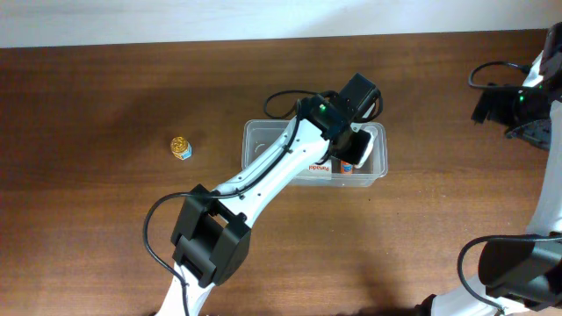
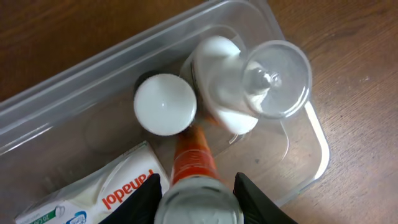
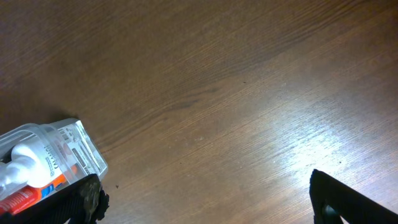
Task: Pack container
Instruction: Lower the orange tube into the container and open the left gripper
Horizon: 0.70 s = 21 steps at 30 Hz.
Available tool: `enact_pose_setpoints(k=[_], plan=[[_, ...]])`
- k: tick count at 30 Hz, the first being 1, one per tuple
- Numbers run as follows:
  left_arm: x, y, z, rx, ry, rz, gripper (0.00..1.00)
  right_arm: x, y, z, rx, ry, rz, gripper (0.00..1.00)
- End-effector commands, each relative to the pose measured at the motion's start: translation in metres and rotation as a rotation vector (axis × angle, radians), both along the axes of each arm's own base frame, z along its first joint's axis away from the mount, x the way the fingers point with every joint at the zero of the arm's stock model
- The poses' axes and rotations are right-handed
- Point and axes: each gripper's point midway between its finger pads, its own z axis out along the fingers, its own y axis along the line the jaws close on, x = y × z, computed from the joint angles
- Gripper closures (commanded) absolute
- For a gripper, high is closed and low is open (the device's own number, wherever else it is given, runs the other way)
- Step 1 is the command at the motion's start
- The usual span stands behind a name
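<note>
While our left gripper pinches the orange tube over the container, we should lay it down short of the white cap ahead, then release.

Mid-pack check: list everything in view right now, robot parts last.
container: one, clear, table centre
Panadol box: one, white, red lettering, inside container
white-capped bottle: one, inside container
dome-capped bottle: one, white, clear cap, inside container
orange tube: one, in container, between left gripper's fingers
small jar: one, gold and blue, on table left of container
clear-walled object: white and orange inside, right wrist view; possibly the container, cannot tell
table: brown wood
left gripper: black, shut on orange tube
right gripper: black, open, over bare table
</note>
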Motion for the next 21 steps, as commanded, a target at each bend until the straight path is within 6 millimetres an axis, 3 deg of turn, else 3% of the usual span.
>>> enact_pose_setpoints(k=[1, 14, 21], plan=[[0.003, -0.004, 0.004, -0.009, -0.016, 0.004, 0.62, -0.001, -0.005, 0.002, -0.011, -0.002, -0.018, 0.02], [0.006, -0.016, 0.01, -0.053, -0.049, -0.007, 0.62, -0.001, -0.005, 0.002, -0.011, -0.002, -0.018, 0.01], [0.001, -0.033, 0.015, -0.083, -0.077, -0.035, 0.62, -0.001, -0.005, 0.002, -0.011, -0.002, -0.018, 0.02]])
